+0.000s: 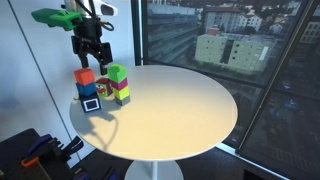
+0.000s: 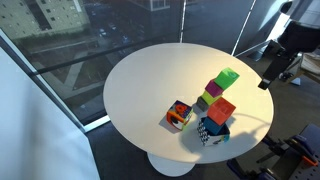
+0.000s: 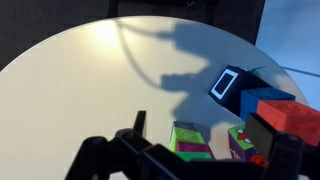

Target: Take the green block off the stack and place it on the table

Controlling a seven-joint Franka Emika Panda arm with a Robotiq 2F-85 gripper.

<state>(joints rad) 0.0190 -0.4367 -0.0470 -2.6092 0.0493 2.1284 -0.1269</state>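
The stack stands near the edge of the round white table [image 1: 185, 105], with the green block [image 1: 117, 72] on top, a magenta cube [image 1: 121, 87] under it, then a lime-green cube and a small grey block at the bottom. The green block also shows in an exterior view [image 2: 228, 78] and the wrist view [image 3: 184, 135]. My gripper [image 1: 90, 48] hangs open and empty in the air, above the cubes and off to the side of the stack. In the wrist view its fingers [image 3: 205, 135] frame the stack from above without touching it.
An orange-red cube [image 1: 84, 76] sits on a blue cube [image 1: 90, 98] right beside the stack. A multicoloured cube [image 2: 179, 115] lies close by. Glass windows stand behind the table. Dark equipment sits on the floor [image 1: 35, 150].
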